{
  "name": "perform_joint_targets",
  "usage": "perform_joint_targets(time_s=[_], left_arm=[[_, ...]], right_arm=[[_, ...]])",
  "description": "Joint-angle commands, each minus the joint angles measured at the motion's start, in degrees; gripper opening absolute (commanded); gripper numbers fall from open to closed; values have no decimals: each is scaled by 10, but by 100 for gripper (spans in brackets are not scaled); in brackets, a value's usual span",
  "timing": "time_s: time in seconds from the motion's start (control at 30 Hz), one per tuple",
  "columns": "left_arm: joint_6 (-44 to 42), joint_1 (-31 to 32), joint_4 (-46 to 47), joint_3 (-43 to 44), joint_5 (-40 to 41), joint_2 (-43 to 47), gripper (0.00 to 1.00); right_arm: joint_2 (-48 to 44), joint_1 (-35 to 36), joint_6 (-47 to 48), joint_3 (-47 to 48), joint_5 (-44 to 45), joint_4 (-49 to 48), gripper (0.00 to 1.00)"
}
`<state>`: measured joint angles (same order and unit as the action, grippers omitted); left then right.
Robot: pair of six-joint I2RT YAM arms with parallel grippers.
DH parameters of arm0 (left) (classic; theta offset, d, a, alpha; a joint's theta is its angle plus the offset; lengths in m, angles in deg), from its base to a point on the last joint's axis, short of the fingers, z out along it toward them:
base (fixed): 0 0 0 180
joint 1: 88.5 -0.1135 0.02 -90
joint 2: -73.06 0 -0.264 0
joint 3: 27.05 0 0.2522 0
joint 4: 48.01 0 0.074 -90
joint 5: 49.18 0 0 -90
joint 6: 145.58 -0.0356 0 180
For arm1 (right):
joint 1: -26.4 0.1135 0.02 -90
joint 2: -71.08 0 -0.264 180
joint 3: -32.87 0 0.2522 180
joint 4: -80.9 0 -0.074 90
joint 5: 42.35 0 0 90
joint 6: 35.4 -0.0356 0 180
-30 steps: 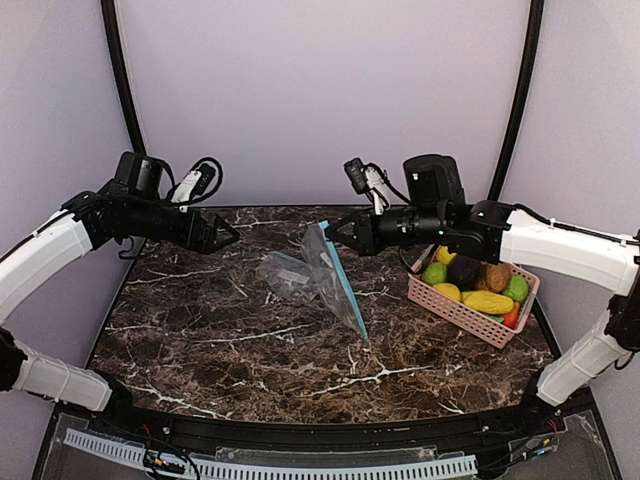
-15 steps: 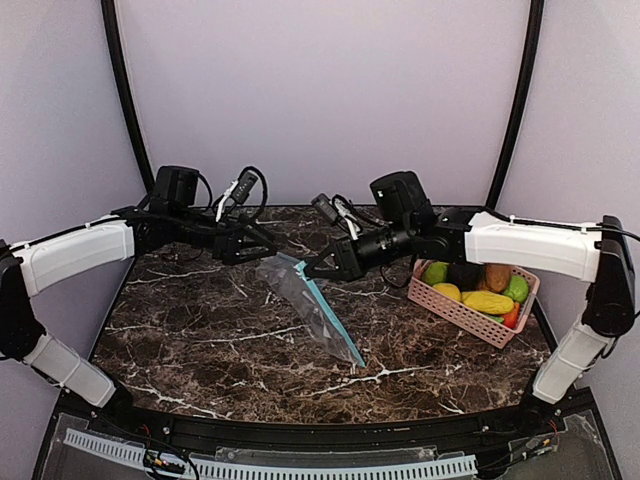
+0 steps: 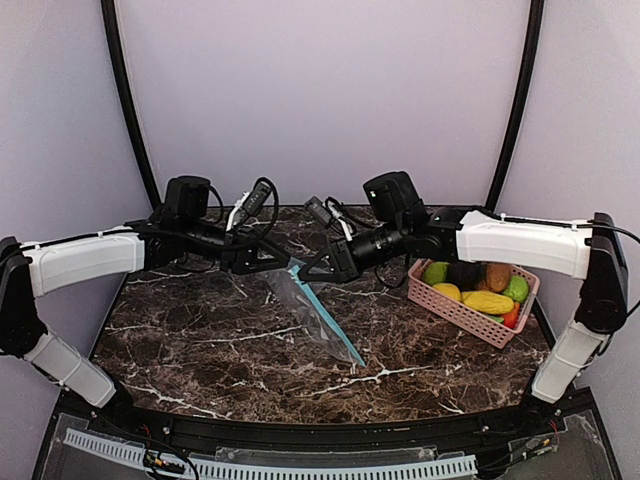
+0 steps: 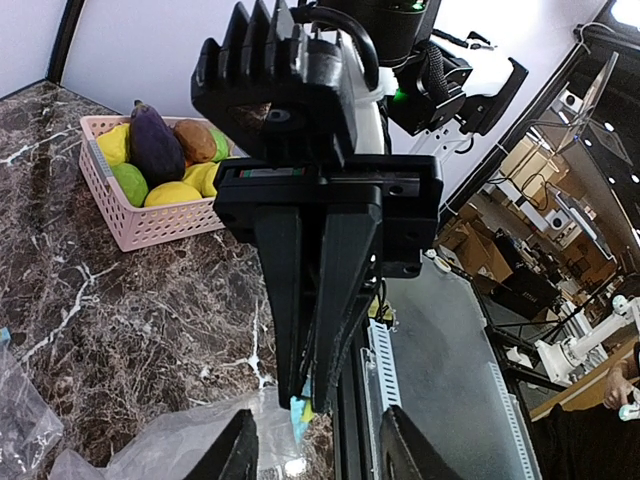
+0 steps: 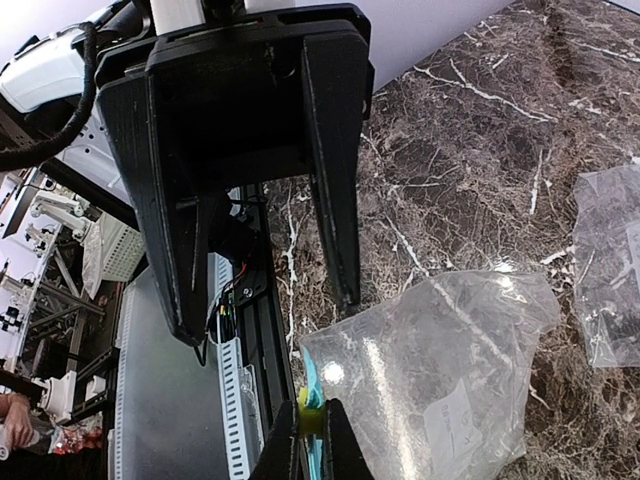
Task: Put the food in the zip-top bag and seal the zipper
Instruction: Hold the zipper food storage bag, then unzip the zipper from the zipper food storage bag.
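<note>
The clear zip-top bag with a teal zipper strip hangs over the marble table, its lower corner near the tabletop. My right gripper is shut on the yellow slider at the bag's upper corner. My left gripper faces it nose to nose. Its fingers stand apart on either side of that corner, without touching the bag. The food is glossy yellow, green, purple and brown toy pieces heaped in the pink basket at the right. That food also shows in the left wrist view.
The pink basket sits near the table's right edge, under my right forearm. A loose piece of clear plastic lies on the marble beyond the bag. A slotted white rail runs along the near edge.
Both arms swung inward and met over the table's middle. The left gripper's jaws opened wider around the bag's upper corner. The bag moved left and lower with the right gripper.
</note>
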<state>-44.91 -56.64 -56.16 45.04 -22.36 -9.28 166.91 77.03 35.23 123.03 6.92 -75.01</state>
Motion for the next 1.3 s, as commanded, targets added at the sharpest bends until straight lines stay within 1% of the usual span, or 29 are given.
perform_joint_targets(time_s=[0.0, 0.17, 0.23, 0.3, 0.33, 0.4, 0.5, 0.7, 0.73, 0.9, 1.27], left_arm=[[0, 9, 9, -2, -13, -7, 41], [-10, 15, -9, 3, -1, -20, 40], [-14, 18, -16, 5, 0, -25, 38], [-16, 19, -21, 8, 1, -27, 33], [-17, 20, -22, 7, 2, -28, 28], [-17, 21, -23, 8, 4, -29, 22], [-16, 21, -24, 9, 5, -31, 17], [-16, 21, -24, 10, 2, -33, 3], [-16, 21, -24, 10, 1, -33, 2], [-20, 21, -24, 9, 6, -29, 1], [-26, 21, -18, 1, 43, -14, 1]], right_arm=[[-10, 7, -7, 2, -8, -14, 0], [-9, 8, -8, 2, -13, -18, 0], [-10, 8, -8, 2, -12, -18, 0], [-8, 8, -8, 3, -12, -19, 0], [-8, 8, -9, 2, -13, -19, 0], [-7, 8, -10, 2, -13, -20, 0], [-4, 8, -10, 2, -14, -20, 0], [-3, 8, -11, 1, -15, -20, 0], [-4, 8, -11, 1, -14, -20, 0], [-5, 8, -12, -1, 5, -17, 0], [-5, 16, 6, -8, 46, -8, 0]])
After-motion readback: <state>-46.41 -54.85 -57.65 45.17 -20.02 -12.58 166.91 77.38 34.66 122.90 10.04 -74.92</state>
